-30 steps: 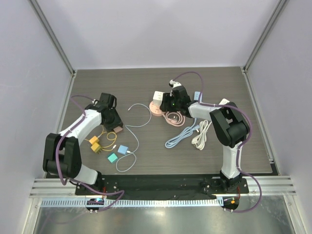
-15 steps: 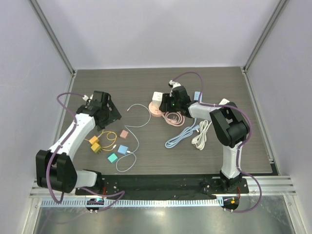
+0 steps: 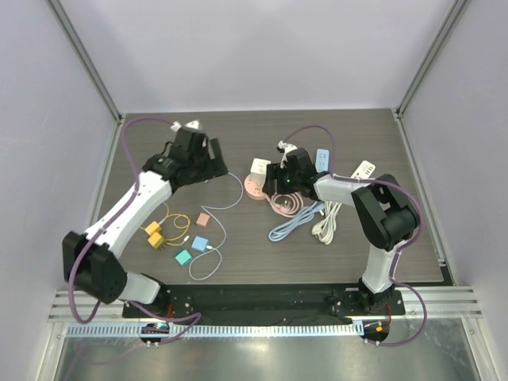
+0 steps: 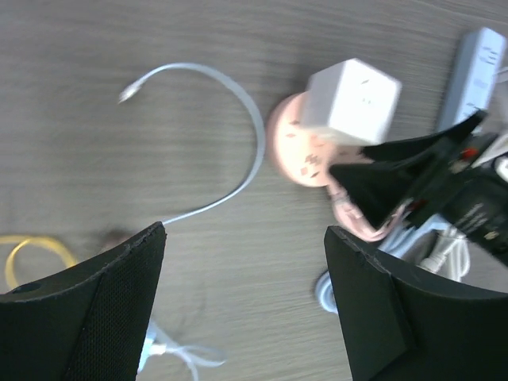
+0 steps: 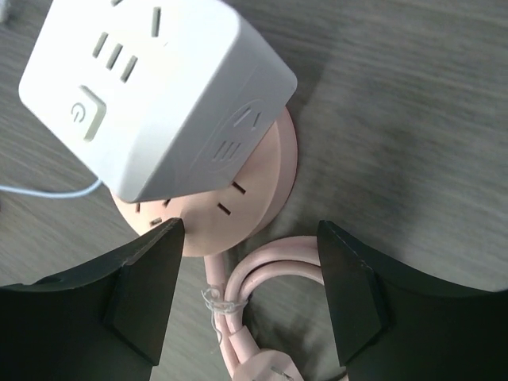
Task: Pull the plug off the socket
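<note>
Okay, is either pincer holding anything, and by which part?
Nothing. Left pincer and right pincer both stand open and empty; the white plug sits ungripped on the pink socket.

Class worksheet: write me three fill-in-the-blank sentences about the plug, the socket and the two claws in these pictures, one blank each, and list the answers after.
1. The white plug sits on a round socket coloured ____.
2. The right claw has its jaws ____ above the coiled cable.
3. The left claw is open and holds ____.
Missing words: pink; open; nothing
</note>
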You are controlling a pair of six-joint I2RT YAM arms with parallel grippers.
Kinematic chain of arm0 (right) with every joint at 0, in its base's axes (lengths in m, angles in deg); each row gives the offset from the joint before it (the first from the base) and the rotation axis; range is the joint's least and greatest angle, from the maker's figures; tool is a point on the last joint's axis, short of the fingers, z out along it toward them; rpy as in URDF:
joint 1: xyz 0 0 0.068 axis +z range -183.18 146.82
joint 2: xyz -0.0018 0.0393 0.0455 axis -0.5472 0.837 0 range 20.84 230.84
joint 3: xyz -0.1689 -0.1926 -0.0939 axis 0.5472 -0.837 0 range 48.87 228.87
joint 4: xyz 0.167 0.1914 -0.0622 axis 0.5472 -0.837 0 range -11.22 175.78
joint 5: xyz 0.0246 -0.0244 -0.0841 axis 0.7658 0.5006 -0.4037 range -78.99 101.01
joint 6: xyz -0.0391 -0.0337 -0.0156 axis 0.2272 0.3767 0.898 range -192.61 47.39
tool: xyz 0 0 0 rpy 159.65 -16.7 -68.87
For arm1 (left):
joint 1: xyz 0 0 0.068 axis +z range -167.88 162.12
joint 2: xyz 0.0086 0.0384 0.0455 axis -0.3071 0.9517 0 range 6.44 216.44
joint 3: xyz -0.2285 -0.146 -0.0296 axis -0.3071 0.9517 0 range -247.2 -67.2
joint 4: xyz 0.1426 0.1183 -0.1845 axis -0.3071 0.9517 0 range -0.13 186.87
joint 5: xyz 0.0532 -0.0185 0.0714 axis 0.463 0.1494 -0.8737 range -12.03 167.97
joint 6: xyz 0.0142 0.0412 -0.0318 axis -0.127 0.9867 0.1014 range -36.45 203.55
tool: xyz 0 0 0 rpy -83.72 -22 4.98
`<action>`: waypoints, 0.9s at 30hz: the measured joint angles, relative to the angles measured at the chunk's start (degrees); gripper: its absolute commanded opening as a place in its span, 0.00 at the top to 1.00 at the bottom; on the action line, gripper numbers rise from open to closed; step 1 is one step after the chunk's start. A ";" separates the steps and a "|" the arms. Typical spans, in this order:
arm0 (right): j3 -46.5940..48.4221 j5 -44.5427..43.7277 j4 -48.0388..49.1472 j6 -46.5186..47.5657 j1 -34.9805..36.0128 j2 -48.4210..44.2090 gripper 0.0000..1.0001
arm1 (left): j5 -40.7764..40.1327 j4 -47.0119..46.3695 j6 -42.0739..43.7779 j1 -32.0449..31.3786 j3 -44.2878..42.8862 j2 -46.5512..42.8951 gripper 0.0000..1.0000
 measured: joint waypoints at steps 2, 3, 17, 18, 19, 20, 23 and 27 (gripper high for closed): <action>-2.16 -0.24 -0.24 0.52 0.09 -2.08 0.24 | -0.07 -0.94 1.44 -2.95 -4.33 4.24 0.17; -3.06 -0.37 -0.17 0.74 0.09 -3.06 0.22 | -0.13 -1.25 2.29 -4.24 -6.69 6.43 0.16; -18.78 -1.68 8.09 -5.07 -11.06 -19.41 0.19 | -10.99 0.92 15.13 -16.70 -32.85 36.54 0.00; -19.19 -1.55 8.52 -5.84 -12.02 -19.37 0.19 | -11.80 1.44 15.87 -17.29 -33.83 37.66 0.00; -19.37 -1.38 8.57 -6.19 -12.37 -19.37 0.19 | -12.76 2.01 16.57 -17.92 -35.06 38.95 0.00; -19.43 -1.05 8.68 -6.49 -12.46 -19.34 0.19 | -13.57 2.43 17.20 -18.40 -36.13 40.02 0.00; -19.43 0.46 10.10 -7.45 -12.20 -19.23 0.18 | -15.52 3.10 18.38 -19.56 -37.79 42.38 0.00; -19.43 1.77 11.19 -7.87 -12.09 -19.08 0.18 | -16.76 4.09 18.91 -19.74 -37.88 44.24 0.00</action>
